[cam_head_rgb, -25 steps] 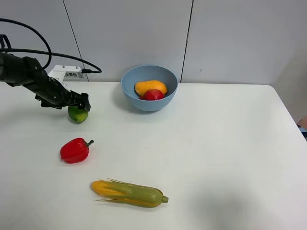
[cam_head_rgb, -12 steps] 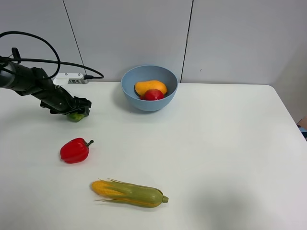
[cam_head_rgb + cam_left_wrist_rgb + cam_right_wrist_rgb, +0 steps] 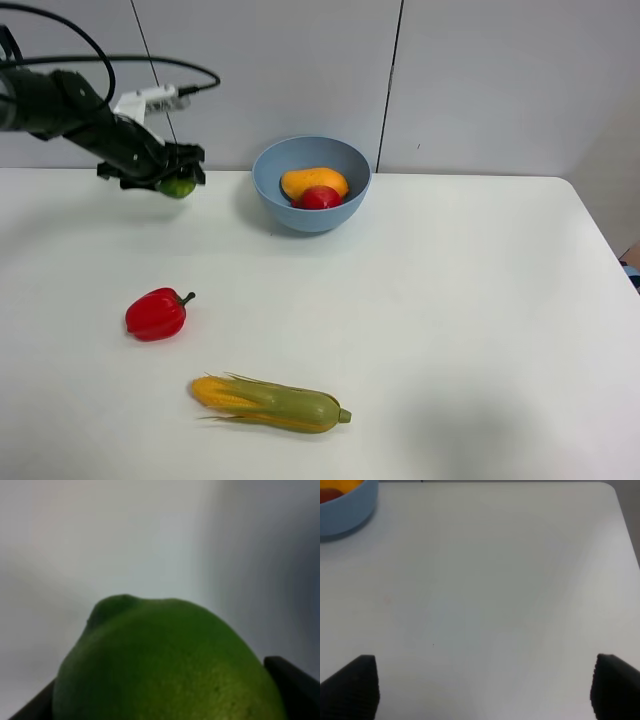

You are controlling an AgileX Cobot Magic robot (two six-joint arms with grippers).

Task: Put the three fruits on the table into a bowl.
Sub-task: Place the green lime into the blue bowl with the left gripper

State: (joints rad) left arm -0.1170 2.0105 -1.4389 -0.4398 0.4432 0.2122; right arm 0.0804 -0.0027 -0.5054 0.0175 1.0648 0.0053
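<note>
My left gripper (image 3: 172,171) is clamped on the lime (image 3: 178,186), holding it up off the table (image 3: 450,320), to the left of the bowl (image 3: 311,184) and near the back edge. In my left wrist view the lime (image 3: 165,665) fills the lower middle of the picture, with a dark finger (image 3: 295,685) touching it on each side. That view is blurred, so no surface detail beyond a green skin and a small bump at the top.

The bowl sits near the back of the table, about mid-width. 2 fruits are inside it: the mango (image 3: 313,181) toward the back and the pomegranate (image 3: 320,197) in front of it, touching it. That makes 2 of 3 in, 1 in my grip.

My right gripper (image 3: 482,687) is spread wide, with its 2 dark fingertips (image 3: 352,687) at opposite lower corners of my right wrist view and nothing between them. It hangs over bare tabletop (image 3: 495,580). The bowl's blue rim (image 3: 342,515) shows in one corner of that view, with a sliver of orange and red inside. The right arm is out of the high camera's view.

Also on the table: a red bell pepper (image 3: 156,314) on the left side, and a corn cob (image 3: 270,402) in green husk nearer the front edge, well apart from the bowl.
</note>
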